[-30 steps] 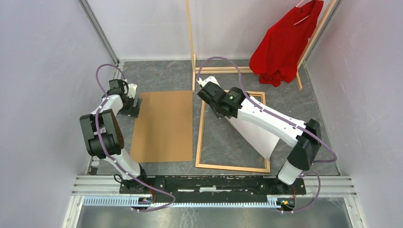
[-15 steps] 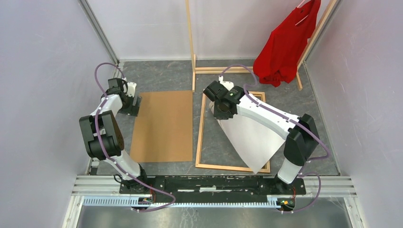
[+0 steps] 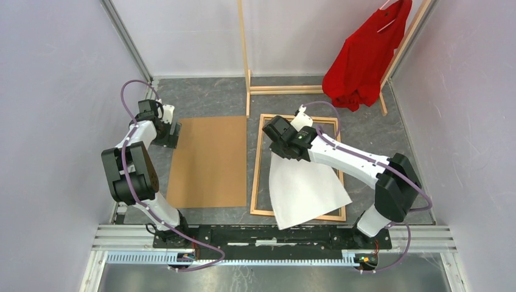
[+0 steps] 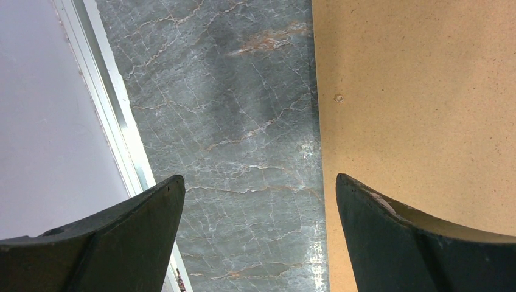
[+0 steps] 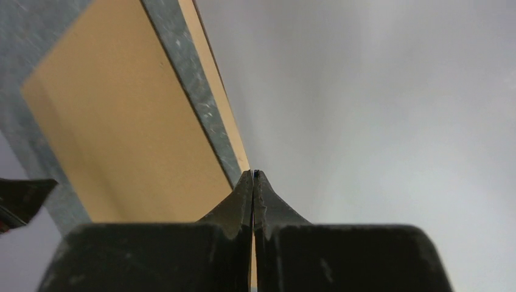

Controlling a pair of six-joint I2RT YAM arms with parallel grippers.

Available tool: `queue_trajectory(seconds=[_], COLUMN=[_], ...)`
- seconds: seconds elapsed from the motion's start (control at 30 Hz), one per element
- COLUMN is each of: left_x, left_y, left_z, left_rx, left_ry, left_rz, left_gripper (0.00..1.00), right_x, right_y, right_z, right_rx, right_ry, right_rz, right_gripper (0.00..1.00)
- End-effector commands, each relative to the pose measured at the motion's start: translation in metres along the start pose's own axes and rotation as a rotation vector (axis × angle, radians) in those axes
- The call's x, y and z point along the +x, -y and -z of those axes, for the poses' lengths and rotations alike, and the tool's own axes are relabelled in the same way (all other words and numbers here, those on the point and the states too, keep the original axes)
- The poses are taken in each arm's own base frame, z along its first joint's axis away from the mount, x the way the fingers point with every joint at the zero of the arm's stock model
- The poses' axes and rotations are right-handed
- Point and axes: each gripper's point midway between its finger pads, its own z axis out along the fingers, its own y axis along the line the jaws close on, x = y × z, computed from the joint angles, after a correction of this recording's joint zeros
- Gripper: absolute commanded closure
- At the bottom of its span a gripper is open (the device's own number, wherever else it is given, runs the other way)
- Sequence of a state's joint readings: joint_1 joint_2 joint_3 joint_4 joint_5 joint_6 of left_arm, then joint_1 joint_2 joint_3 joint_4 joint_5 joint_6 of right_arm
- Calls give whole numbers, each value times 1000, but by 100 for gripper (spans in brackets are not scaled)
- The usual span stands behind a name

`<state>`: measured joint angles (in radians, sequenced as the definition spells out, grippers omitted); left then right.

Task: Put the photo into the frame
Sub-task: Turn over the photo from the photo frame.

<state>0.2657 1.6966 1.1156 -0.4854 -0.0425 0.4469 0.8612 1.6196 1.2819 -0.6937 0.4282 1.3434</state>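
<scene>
Pincer on my right arm (image 5: 254,177) is pressed together on the thin far edge of the photo (image 3: 307,188). The photo hangs white back up, slanting down from my grip over the frame (image 3: 255,176) on the surface (image 3: 213,100).

My biggest worry is that the whole sheet sits skewed to the frame. Lowered as it is, it would likely lie across the strips rather than inside them. Next, its near corner pokes past the frame's near strip and could catch there and buckle. A smaller risk is that I hold one edge only, so the sheet may sag or crease. Smallest of all, so thin a pinch could slip.

My left pincer (image 4: 258,188) stands wide apart, holding nothing, at the edge of the brown backing panel (image 3: 210,161). It is well apart from the photo and no help.
</scene>
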Motion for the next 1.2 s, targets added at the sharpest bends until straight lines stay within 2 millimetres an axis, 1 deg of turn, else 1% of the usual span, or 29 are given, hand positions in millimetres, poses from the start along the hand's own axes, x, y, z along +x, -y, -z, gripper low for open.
queue_trajectory(seconds=[0.0, 0.1, 0.2, 0.3, 0.4, 0.57, 0.63, 0.7, 0.77, 0.97, 1.0, 1.03, 1.17], left_x=[-21, -20, -19, -17, -16, -17, -17, -17, -16, -15, -15, -16, -16], left_y=[-3, -2, -2, -5, -5, -4, -4, -4, -5, -5, -5, -5, -6], left_z=[15, 14, 14, 13, 12, 9, 9, 10, 11, 12, 11, 12, 11], left_rx=[-6, -4, -9, -24, -25, -18, -14, -16, -22, -24, -23, -24, -26], left_ry=[66, 62, 57, 55, 52, 51, 52, 50, 50, 49, 49, 50, 49], left_rz=[28, 26, 18, 11, 5, 10, 11, 10, 3, 0, 1, 2, 0], left_gripper=[0, 0, 0, 0, 0, 0, 0, 0, 0, 0, 0, 0, 0], right_x=[-52, -65, -77, -85, -88, -88, -89, -93, -92, -79, -78, -76, -76], right_y=[-25, -31, -36, -34, -27, -6, -2, -2, -3, -4, -6, -4, -2], right_z=[17, 15, 13, 11, 6, 0, -2, -4, -9, -37, -40, -43, -45], right_rx=[-79, -90, -69, -41, -18, 45, 58, 64, 64, 95, 87, 99, 98], right_ry=[234, 299, 350, 382, 395, 419, 430, 437, 416, 293, 276, 255, 246], right_rz=[-228, -274, -276, -251, -213, -191, -183, -166, -133, 38, 69, 96, 181], right_gripper=[100, 100, 100, 100, 100, 100, 100, 100, 100, 100, 100, 100, 100])
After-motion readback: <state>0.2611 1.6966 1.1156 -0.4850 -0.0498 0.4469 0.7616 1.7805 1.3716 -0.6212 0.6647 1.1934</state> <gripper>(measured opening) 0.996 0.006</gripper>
